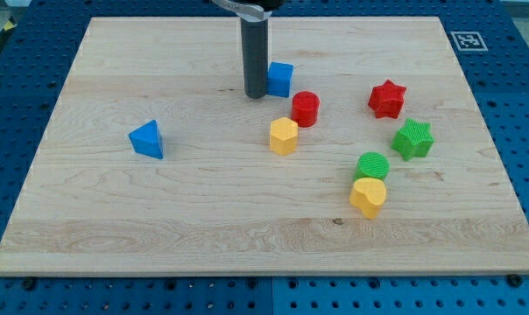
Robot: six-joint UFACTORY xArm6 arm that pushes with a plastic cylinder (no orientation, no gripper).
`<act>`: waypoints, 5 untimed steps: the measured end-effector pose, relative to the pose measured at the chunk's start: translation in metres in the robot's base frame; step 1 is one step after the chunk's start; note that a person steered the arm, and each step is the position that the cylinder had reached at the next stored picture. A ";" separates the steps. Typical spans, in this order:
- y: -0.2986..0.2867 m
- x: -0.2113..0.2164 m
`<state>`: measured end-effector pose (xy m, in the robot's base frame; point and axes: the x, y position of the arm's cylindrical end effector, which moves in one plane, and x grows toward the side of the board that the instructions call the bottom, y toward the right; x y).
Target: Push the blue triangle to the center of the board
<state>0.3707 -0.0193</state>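
The blue triangle [147,139] lies on the wooden board [159,219] at the view's left, well left of the middle. My tip [255,94] rests on the board near the view's top centre, far to the right of and above the triangle. It stands right beside the left side of a blue cube [280,79]; I cannot tell if they touch.
A red cylinder [306,108] and a yellow hexagon [284,136] lie just right of centre. A red star [387,99], a green star [413,139], a green cylinder [372,165] and a yellow heart [368,196] lie at the view's right.
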 end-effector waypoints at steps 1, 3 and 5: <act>-0.035 0.021; -0.060 0.073; -0.032 0.141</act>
<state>0.5120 -0.0517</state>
